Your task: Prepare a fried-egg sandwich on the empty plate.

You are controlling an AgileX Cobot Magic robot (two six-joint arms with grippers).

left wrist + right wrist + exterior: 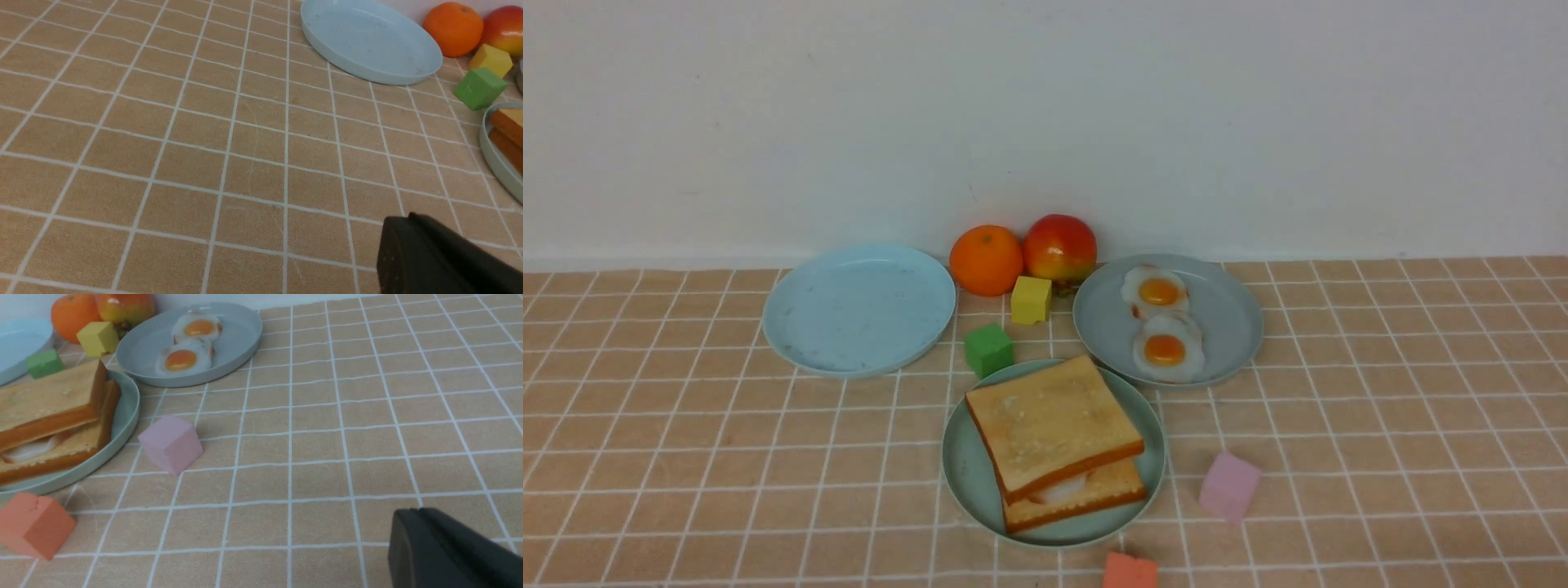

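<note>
The fried-egg sandwich [1054, 433] lies on the mint-green plate [964, 482] at the front centre: two toast slices stacked, with the white of an egg [1062, 488] showing between them. It also shows in the right wrist view [49, 416] on its plate [124, 420]. The left wrist view catches only the toast's edge [508, 130]. Neither gripper shows in the front view. My left gripper [408, 222] is shut and empty over bare cloth, left of the plate. My right gripper [414, 516] is shut and empty over bare cloth, right of the plate.
An empty sky-blue plate [859, 310] sits back left. A grey-blue plate [1233, 322] with two fried eggs [1168, 349] sits back right. An orange [986, 260], a red fruit [1059, 247] and yellow [1031, 300], green [988, 349], pink [1229, 487] and orange-red [1129, 572] cubes surround the sandwich plate.
</note>
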